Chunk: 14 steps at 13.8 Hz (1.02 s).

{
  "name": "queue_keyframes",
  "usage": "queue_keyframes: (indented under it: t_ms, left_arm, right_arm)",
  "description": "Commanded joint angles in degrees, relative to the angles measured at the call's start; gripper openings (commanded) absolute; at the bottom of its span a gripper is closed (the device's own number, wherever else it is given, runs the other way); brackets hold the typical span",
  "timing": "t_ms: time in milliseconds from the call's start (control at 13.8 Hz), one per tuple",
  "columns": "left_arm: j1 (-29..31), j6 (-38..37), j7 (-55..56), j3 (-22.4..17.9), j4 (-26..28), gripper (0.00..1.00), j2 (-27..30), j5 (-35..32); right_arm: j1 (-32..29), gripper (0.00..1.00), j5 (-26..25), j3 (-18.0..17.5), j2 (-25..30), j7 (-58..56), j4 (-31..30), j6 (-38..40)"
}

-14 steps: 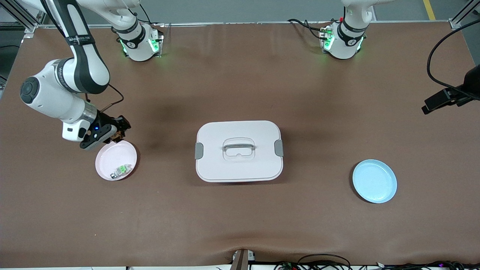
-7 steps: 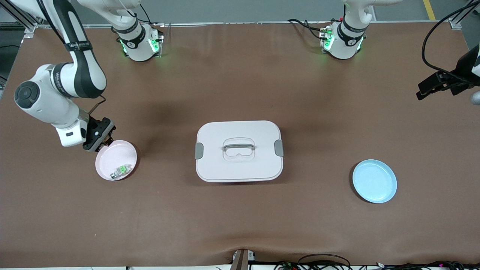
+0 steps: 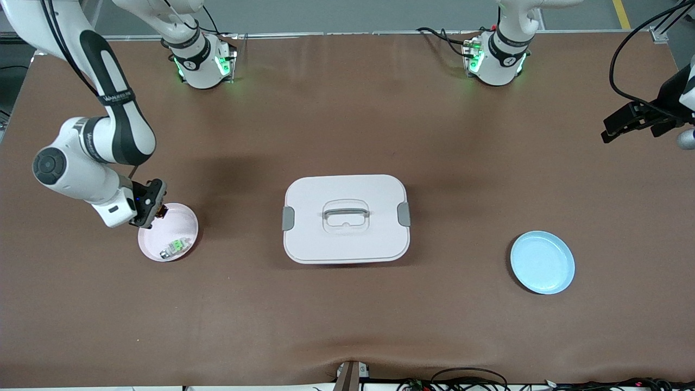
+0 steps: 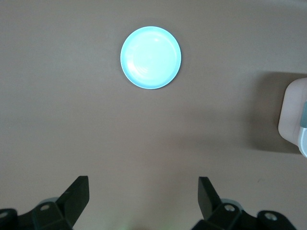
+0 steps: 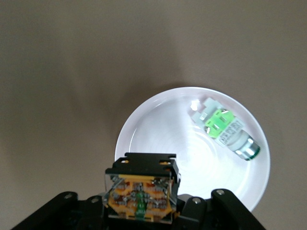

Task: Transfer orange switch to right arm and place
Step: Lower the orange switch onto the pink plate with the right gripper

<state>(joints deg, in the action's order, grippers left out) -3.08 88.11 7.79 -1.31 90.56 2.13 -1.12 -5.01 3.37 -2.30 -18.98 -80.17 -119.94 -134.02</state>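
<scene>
Our right claw (image 5: 139,206), clamped on the orange switch (image 5: 140,192), hangs over the pink plate's (image 3: 182,217) rim, while our left claw (image 4: 144,201), spread apart, waits high over the surface.

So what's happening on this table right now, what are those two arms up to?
The right arm's pincer is shut on a small orange switch and holds it over the rim of a pink plate, where a silver-and-green switch already lies. The left arm waits with its pincer open, up above its end of the table, looking down on an empty blue plate. A closed white box sits in the middle between the plates.
</scene>
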Motion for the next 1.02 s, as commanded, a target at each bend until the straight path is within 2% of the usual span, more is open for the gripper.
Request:
queue_keyframes:
  t_ms: [0, 145, 363, 945]
  left_arm:
    - [-0.44, 0.83, -1.20, -0.71, 0.76, 1.00, 0.68, 0.77]
    - [0.17, 0.57, -1.37, -0.80, 0.85, 1.00, 0.68, 0.68]
    - [0.35, 0.57, -1.90, -0.89, 1.02, 1.00, 0.60, 0.59]
    - [-0.09, -0.31, -1.90, -0.62, 0.76, 1.00, 0.51, 0.51]
  right_arm:
    - [-2.02, 0.00, -1.00, -0.95, -5.26, -4.10, 4.18, 0.60]
    - [-2.55, 0.00, -1.08, -0.95, -7.03, -4.82, 4.97, 0.52]
    - [-2.64, 0.00, -4.41, -0.95, -8.79, -4.64, 6.38, 0.52]
    - [-3.43, 0.00, -8.64, -0.95, -13.62, -4.73, 10.69, 0.52]
